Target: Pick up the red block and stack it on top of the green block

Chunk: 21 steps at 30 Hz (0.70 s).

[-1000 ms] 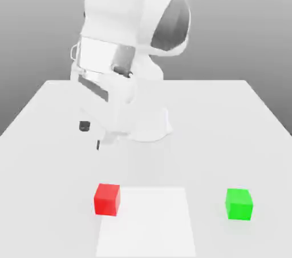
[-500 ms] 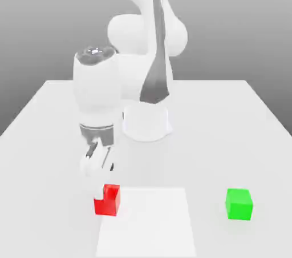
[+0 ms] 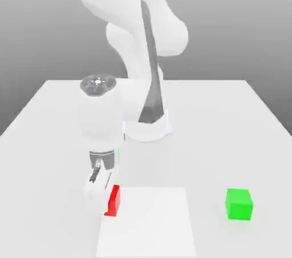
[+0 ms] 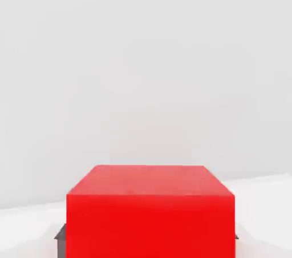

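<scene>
The red block (image 3: 114,201) sits on the white table, at the left edge of a paler square in the exterior view. My gripper (image 3: 105,198) has come straight down over it, and the near white finger covers most of the cube. In the hand view the red block (image 4: 150,211) lies between the jaws, with a dark fingertip (image 4: 60,232) pressed against its side. The gripper is shut on it, and the block still rests on the table. The green block (image 3: 239,204) stands by itself far off to the exterior view's right, at about the same depth.
The arm's round white base (image 3: 148,128) stands behind the blocks at mid-table. A paler square patch (image 3: 147,222) lies on the table (image 3: 228,120) between the two cubes. Open table surface separates the red and green blocks.
The hand swung over the red block, came down around it, and its fingers closed on the cube. Neither block has shifted.
</scene>
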Each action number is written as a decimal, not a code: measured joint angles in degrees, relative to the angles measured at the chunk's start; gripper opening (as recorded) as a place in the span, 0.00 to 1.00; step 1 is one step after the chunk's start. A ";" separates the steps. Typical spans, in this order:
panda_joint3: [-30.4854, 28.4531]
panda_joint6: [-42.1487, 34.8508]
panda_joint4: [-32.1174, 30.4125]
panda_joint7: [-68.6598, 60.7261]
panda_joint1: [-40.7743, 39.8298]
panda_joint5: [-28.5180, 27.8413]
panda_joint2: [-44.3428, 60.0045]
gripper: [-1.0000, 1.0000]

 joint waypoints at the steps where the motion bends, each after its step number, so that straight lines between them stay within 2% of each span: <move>1: 0.31 -0.24 -0.01 -0.17 -0.24 0.26 -0.30 0.00; 7: 4.75 -4.91 -0.51 -4.49 -3.16 6.40 -6.14 0.00; 13: 6.48 -9.64 -1.56 -8.37 -3.60 11.59 -11.89 0.00; 17: 7.58 -12.07 -1.98 -10.66 -3.77 13.17 -14.32 0.00; 21: 13.59 -13.66 -0.72 -14.69 -7.26 13.32 -14.60 0.00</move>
